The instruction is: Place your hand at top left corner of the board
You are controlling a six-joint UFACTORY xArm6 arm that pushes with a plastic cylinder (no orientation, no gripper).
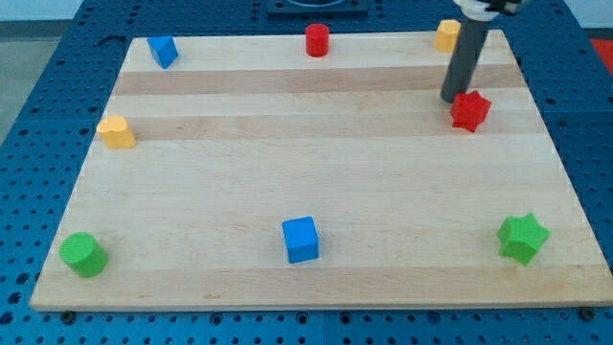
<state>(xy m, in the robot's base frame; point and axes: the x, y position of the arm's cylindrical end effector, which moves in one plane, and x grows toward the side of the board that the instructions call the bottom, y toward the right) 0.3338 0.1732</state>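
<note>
Board: a pale wooden board point(316, 163) of lengthwise planks, lying on a blue perforated table point(57, 57).
Top left corner: bare wood beside a blue block point(163, 51), which sits just inside that corner.
Writing: I can read none on the board or blocks.
My tip: my tip point(452, 100) rests near the view's top right, just left of the red star-shaped block point(470, 110), close to touching.
My rod: dark, nearly upright, leaning slightly toward the view's right.
Claw: I carry none, only the rod, so nothing is clamped.
Other blocks: red cylinder point(317, 40), orange block point(447, 34), yellow heart-like block point(116, 131), green cylinder point(83, 254), blue cube point(300, 239), green star point(523, 237).
</note>
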